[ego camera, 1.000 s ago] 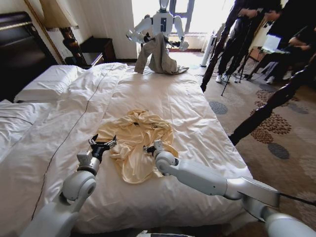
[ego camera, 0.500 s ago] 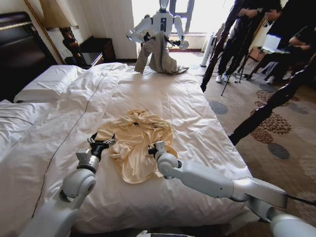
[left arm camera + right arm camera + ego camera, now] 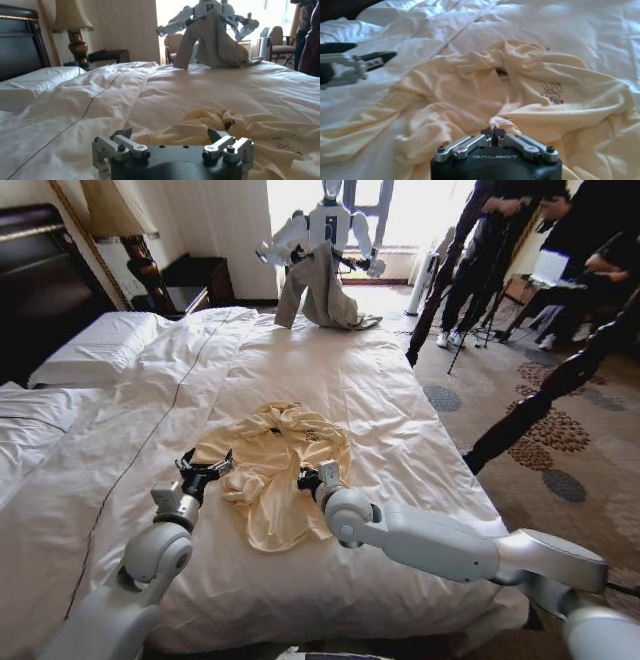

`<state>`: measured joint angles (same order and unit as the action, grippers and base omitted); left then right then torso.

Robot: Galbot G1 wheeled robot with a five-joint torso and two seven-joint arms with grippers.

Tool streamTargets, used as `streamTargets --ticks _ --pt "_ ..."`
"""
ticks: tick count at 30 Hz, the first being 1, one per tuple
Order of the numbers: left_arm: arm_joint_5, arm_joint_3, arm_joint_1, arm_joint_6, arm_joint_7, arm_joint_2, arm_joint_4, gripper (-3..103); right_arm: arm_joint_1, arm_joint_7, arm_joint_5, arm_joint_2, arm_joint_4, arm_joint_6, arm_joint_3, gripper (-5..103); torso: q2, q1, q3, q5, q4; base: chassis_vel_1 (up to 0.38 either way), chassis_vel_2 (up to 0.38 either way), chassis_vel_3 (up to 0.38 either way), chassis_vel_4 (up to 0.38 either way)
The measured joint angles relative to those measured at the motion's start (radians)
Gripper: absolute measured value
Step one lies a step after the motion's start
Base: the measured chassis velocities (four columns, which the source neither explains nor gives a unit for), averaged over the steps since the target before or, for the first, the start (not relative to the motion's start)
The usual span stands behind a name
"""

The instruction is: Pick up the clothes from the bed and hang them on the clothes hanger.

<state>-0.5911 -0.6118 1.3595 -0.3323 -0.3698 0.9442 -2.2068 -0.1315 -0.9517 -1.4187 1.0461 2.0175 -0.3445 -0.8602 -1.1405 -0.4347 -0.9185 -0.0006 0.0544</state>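
Head view: the clothes, a crumpled pale-yellow garment, lie on the white duvet of the bed, toward its near end. The left tool sits at the garment's left edge, its jaws spread apart and grasping nothing. The right tool rests on the right part of the garment, low against the fabric. At the far end of the bed a second white robot holds a grey garment draped in front of it. A lamp stands by the dark headboard.

Left wrist view: the left tool hovers just above the duvet, released, with its two fingertips well apart; the near edge of the yellow clothes lies just beyond and between them. The grey garment hangs from the other robot at the bed's far end.

Right wrist view: the right tool is clenched, its fingertips together and pinching a small raised fold of the clothes. A small dark print shows on the fabric nearby. The left tool shows farther off, over the white duvet just beside the garment's edge
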Motion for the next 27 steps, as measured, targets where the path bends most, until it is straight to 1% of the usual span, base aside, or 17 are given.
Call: streamTargets --ticks 4,7,8,9,10,12,13,16,18,21,22,23,25,26,27 --pt "0.0 -0.003 0.001 -0.001 -0.002 0.002 -0.003 100 0.028 0.001 -0.016 0.021 0.02 0.001 -0.036 -2 0.0 0.0 0.0 0.0 0.0 0.0 0.0 0.0 0.0" --pt "-0.001 -0.016 0.005 -0.001 -0.003 0.006 -0.004 100 0.053 0.003 -0.038 0.065 0.022 0.005 -0.082 -1 0.0 0.0 0.0 -0.0001 0.0 0.0 0.0 0.0 0.0" --pt "-0.002 -0.023 0.005 -0.002 -0.003 0.006 -0.004 100 0.059 0.004 -0.049 0.09 0.021 0.005 -0.099 0 0.0 0.0 0.0 0.0 0.0 0.0 0.0 0.0 0.0" --pt "-0.002 -0.023 0.005 -0.002 -0.003 0.006 -0.004 100 0.059 0.004 -0.049 0.09 0.021 0.005 -0.099 0 0.0 0.0 0.0 0.0 0.0 0.0 0.0 0.0 0.0" --pt "-0.002 -0.025 0.005 -0.002 -0.003 0.007 -0.003 100 0.061 0.003 -0.057 0.105 0.018 0.005 -0.105 0 0.0 0.0 0.0 0.0 -0.0001 0.0 0.0 0.0 0.0" --pt "-0.003 -0.032 0.004 -0.002 -0.003 0.008 -0.001 100 0.062 -0.002 -0.077 0.15 -0.005 0.004 -0.122 0 0.0 0.0 0.0 0.0001 -0.0001 0.0 0.0 0.0 0.0" --pt "-0.003 -0.032 0.004 -0.002 -0.003 0.008 -0.001 100 0.062 -0.002 -0.077 0.15 -0.005 0.004 -0.122 0 0.0 0.0 0.0 0.0001 -0.0001 0.0 0.0 0.0 0.0" --pt "-0.006 -0.043 0.004 -0.002 -0.004 0.009 0.0 100 0.055 -0.006 -0.083 0.181 -0.036 0.0 -0.141 0 0.0 0.0 0.0 0.0 -0.0002 0.0 0.0 0.0 0.0" --pt "-0.008 -0.047 0.004 -0.002 -0.004 0.009 0.0 100 0.052 -0.009 -0.092 0.183 -0.041 -0.004 -0.147 0 0.0 0.0 0.0 0.0 -0.0002 0.0 0.0 0.0 0.0" --pt "-0.013 -0.056 0.002 -0.001 -0.003 0.007 0.002 100 0.039 -0.051 -0.143 0.177 -0.04 -0.031 -0.16 0 0.0 0.0 0.0 0.0001 -0.0001 0.0 0.0 0.0 0.0" --pt "-0.013 -0.056 0.002 -0.001 -0.003 0.007 0.002 100 0.039 -0.051 -0.143 0.177 -0.04 -0.031 -0.16 0 0.0 0.0 0.0 0.0001 -0.0001 0.0 0.0 0.0 0.0" --pt "-0.018 -0.056 -0.004 -0.001 -0.003 0.005 0.004 100 0.037 -0.083 -0.181 0.171 -0.031 -0.054 -0.16 -3 0.0 0.0 0.0 0.0001 0.0001 0.0 0.0 0.0 0.0" --pt "-0.022 -0.055 -0.012 -0.001 -0.002 0.002 0.009 100 0.048 -0.154 -0.27 0.164 -0.013 -0.097 -0.144 -1 0.0 0.0 0.0 0.0001 0.0001 0.0 0.0 0.0 0.0" --pt "-0.022 -0.055 -0.012 -0.001 -0.002 0.002 0.009 100 0.048 -0.154 -0.27 0.164 -0.013 -0.097 -0.144 -1 0.0 0.0 0.0 0.0001 0.0001 0.0 0.0 0.0 0.0" --pt "-0.023 -0.054 -0.015 -0.002 -0.001 0.002 0.01 100 0.061 -0.203 -0.332 0.159 -0.002 -0.115 -0.13 1 0.0 0.0 0.0 0.0001 -0.0001 0.0 0.0 0.0 0.0"
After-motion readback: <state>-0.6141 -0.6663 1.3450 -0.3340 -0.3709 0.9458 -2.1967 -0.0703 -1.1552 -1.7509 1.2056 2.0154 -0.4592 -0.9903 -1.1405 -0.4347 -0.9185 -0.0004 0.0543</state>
